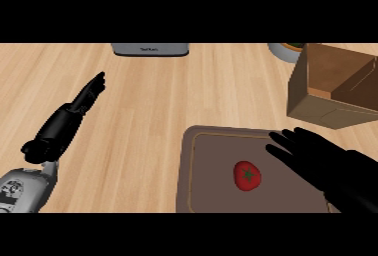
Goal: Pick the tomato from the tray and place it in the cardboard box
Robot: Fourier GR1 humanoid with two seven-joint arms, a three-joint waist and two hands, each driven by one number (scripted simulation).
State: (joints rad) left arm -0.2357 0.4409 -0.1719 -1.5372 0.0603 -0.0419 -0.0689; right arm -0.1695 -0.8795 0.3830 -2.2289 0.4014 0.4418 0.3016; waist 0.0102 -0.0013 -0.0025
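We see the tomato [247,175] on the tray [214,165]. Right hand [325,162] just beside tomato, fingers spread; left hand [70,117] far off, fingers straight.

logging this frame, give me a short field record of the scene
tomato: on the tray, not held
tray: brown, lower right of the counter
box: open, beyond the tray at the right
right robot hand: open, over the tray beside the tomato
left robot hand: open, fingers straight, at the left
grey device: far edge
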